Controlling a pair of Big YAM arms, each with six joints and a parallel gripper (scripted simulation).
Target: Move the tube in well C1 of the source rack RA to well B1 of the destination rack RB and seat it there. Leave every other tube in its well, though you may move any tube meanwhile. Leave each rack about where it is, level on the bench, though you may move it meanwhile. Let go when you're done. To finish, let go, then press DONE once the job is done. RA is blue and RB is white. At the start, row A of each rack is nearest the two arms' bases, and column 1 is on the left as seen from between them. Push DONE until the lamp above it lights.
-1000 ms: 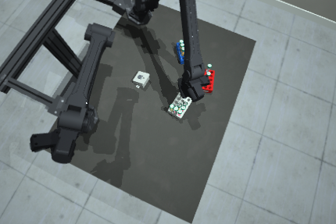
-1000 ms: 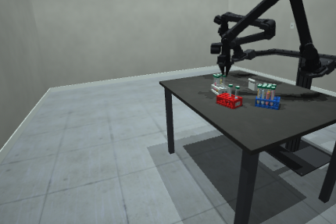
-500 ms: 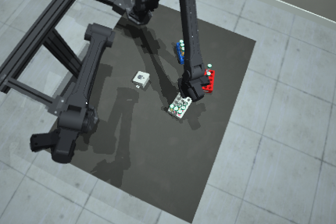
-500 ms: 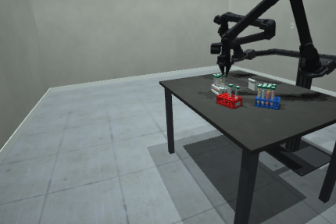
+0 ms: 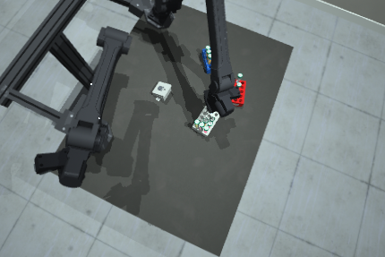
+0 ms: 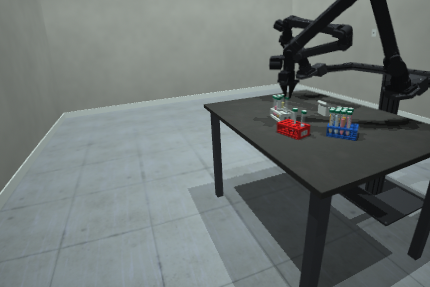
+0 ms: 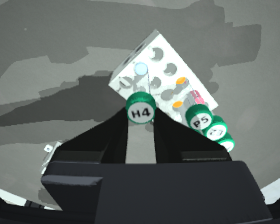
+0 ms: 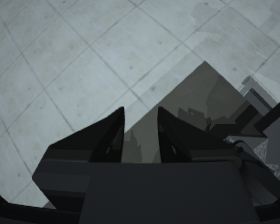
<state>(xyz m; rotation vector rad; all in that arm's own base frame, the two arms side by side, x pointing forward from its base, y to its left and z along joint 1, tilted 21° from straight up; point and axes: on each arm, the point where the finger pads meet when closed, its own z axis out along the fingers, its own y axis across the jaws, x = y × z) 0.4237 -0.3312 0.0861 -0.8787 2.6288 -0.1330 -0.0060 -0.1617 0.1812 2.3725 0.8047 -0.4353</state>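
Observation:
My left gripper (image 7: 140, 113) (image 6: 287, 93) is shut on a tube with a green-rimmed cap marked H4 (image 7: 140, 112). The tube hangs over the white rack RB (image 7: 171, 56) (image 6: 281, 116), its pale blue lower end near the wells at the rack's left edge in the left wrist view. Whether its tip is inside a well cannot be told. Several capped tubes, one marked P5 (image 7: 200, 119), stand in RB. The blue rack RA (image 5: 207, 66) (image 6: 344, 133) holds several green-capped tubes. My right gripper (image 8: 141, 113) is partly open and empty, high and away from the racks.
A red rack (image 5: 242, 93) (image 6: 293, 128) with a couple of green-capped tubes stands beside RB and partly under the left arm in the top view. The white button box (image 5: 162, 89) (image 6: 322, 108) stands between the racks and the arms' bases; no lit lamp can be made out.

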